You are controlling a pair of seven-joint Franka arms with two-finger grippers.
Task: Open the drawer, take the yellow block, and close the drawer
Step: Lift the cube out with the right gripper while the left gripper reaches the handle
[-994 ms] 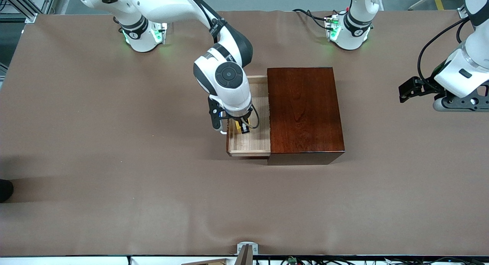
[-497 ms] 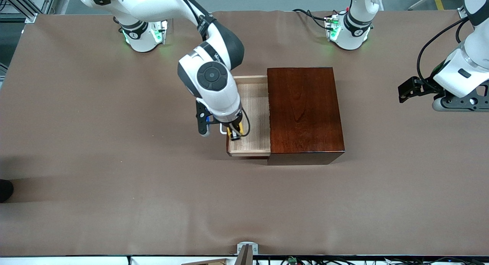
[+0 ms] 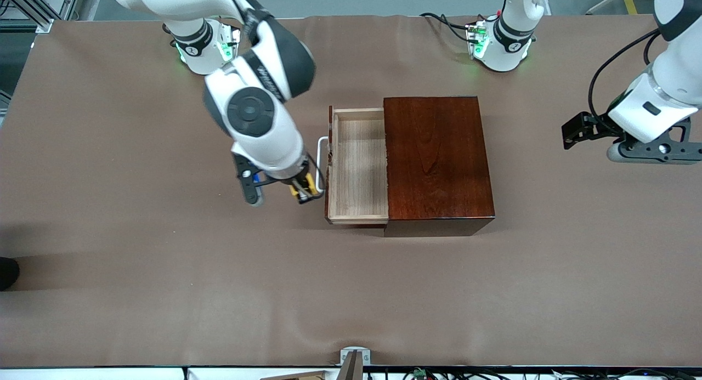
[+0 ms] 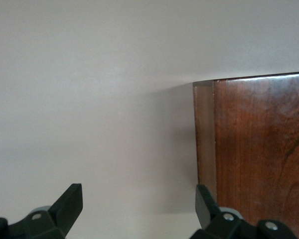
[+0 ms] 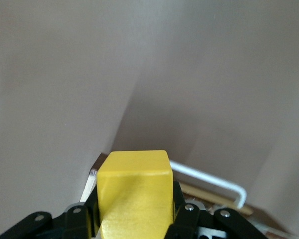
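On the brown table (image 3: 137, 270), drawer (image 3: 357, 166) open

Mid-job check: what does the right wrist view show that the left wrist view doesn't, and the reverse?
Only the right wrist view: the right gripper shut on the yellow block, held over bare table, with the drawer and its white handle below it. Only the left wrist view: the left gripper, open, over the table near a corner of the dark wooden box. Both share the brown table covering.
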